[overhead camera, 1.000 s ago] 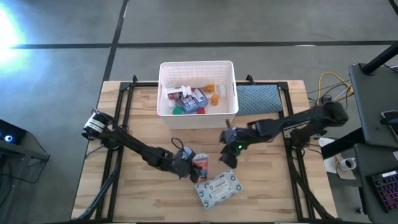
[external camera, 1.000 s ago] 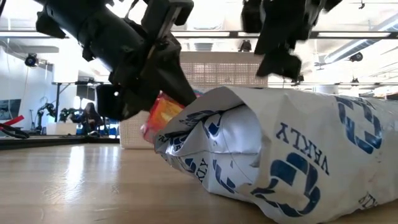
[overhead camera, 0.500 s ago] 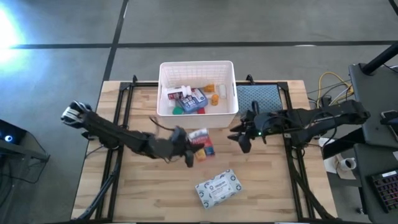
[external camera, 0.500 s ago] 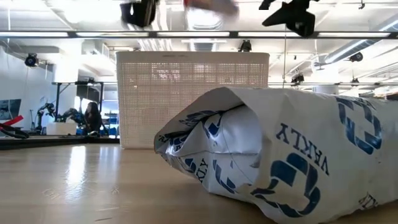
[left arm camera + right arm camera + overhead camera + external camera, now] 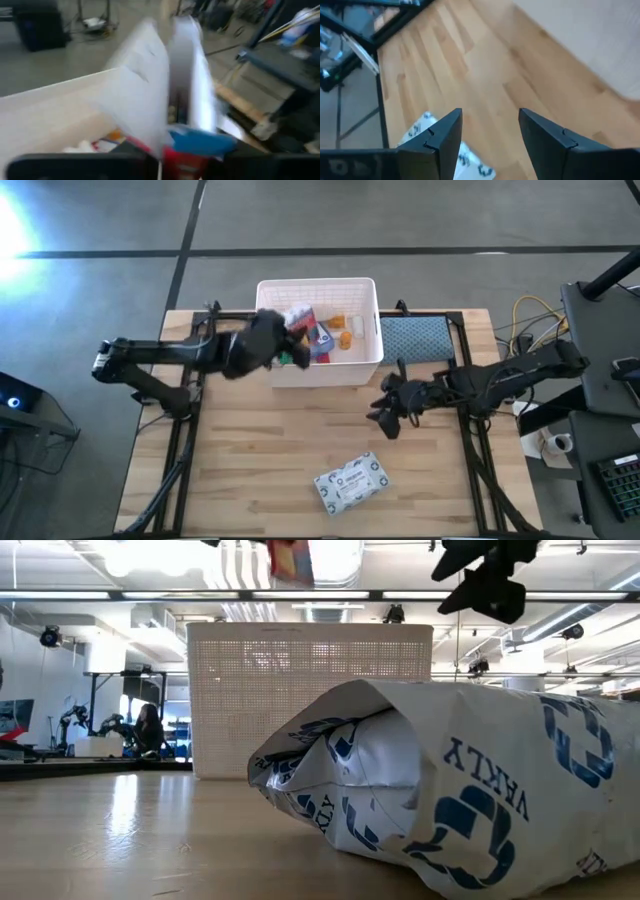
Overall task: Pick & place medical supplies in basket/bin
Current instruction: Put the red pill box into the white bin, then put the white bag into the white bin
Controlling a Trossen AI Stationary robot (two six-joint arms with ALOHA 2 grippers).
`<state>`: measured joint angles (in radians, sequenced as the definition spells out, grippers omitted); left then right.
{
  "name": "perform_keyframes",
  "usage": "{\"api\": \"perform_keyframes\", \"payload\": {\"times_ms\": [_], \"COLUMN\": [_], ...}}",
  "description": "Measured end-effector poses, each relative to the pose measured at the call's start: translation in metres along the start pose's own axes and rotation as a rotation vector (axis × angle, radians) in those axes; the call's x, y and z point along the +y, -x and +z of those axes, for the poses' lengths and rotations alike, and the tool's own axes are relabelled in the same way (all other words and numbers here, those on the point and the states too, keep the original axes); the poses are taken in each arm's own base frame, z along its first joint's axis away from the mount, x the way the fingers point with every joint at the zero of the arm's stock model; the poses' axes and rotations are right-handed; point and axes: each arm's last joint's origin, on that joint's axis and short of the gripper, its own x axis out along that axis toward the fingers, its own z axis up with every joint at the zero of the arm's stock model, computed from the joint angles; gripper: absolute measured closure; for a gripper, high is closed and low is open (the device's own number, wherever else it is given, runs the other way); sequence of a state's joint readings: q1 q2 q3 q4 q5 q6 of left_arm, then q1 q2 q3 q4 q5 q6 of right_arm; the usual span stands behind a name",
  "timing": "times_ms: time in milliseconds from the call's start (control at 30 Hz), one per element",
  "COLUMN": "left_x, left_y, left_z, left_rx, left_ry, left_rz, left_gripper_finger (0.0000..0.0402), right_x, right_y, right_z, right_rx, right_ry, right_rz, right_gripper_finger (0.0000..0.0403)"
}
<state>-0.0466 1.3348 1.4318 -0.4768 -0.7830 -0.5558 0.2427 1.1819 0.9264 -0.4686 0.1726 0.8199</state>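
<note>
My left gripper (image 5: 283,337) hangs above the left part of the white latticed basket (image 5: 365,358), shut on the red-orange box (image 5: 299,315). That box shows at the top of the low view (image 5: 290,558). A blue-white box (image 5: 322,340), green and orange bits and other supplies lie inside the basket. The grey-white flat packet (image 5: 351,482) lies flat near the table's near edge and fills the low view (image 5: 440,790). My right gripper (image 5: 384,418) is open, raised above the table right of centre, and touches nothing. My left gripper pinches the red-orange box between its two fingers at its red and blue end (image 5: 186,150). The arm reaches in from the table's left. The box sticks out beyond the fingers and is lifted clear above the basket; blur hides the exact place of contact.
A flat blue-teal textured pad (image 5: 415,338) lies right of the basket. Black rails run along the table's left and right sides. Bare wood lies between the basket and the packet (image 5: 420,131).
My left gripper has carried the red-orange box from the table's middle, beside the packet, up and toward the far edge until it is over the basket. My right gripper has drawn a little toward the table's right edge and risen. The packet has stayed put.
</note>
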Motion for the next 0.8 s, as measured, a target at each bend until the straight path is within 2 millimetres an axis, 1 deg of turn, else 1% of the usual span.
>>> {"api": "perform_keyframes", "payload": {"times_ms": [167, 300, 367, 433, 500, 600, 700, 800], "left_x": [0.012, 0.013, 0.008, 0.000, -0.011, -0.030, -0.045, -0.055], "left_y": [-0.015, -0.018, -0.014, -0.005, 0.004, 0.017, 0.029, 0.039], "left_z": [0.023, 0.031, 0.032, 0.030, 0.023, 0.001, -0.025, -0.052], "left_rx": [0.022, 0.038, 0.062, 0.116, 0.181, 0.288, 0.367, 0.437], "left_ry": [-0.037, -0.093, -0.099, -0.099, -0.108, -0.129, -0.140, -0.117], "left_rz": [0.098, 0.119, 0.064, -0.062, -0.201, -0.346, -0.401, -0.420], "left_gripper_finger": [0.0240, 0.0181, 0.0161, 0.0150, 0.0147, 0.0146, 0.0146, 0.0146], "right_x": [0.012, 0.020, 0.025, 0.030, 0.035, 0.039, 0.041, 0.045], "right_y": [-0.009, -0.015, -0.015, -0.015, -0.014, -0.012, -0.014, -0.018], "right_z": [-0.017, -0.030, -0.037, -0.046, -0.056, -0.069, -0.081, -0.092], "right_rx": [0.063, 0.108, 0.140, 0.171, 0.202, 0.248, 0.291, 0.360], "right_ry": [-0.004, -0.026, -0.035, -0.038, -0.026, -0.025, -0.052, -0.096], "right_rz": [0.011, 0.009, 0.023, 0.036, 0.034, 0.020, -0.012, -0.016], "right_gripper_finger": [0.0215, 0.0216, 0.0215, 0.0215, 0.0216, 0.0215, 0.0215, 0.0215]}}
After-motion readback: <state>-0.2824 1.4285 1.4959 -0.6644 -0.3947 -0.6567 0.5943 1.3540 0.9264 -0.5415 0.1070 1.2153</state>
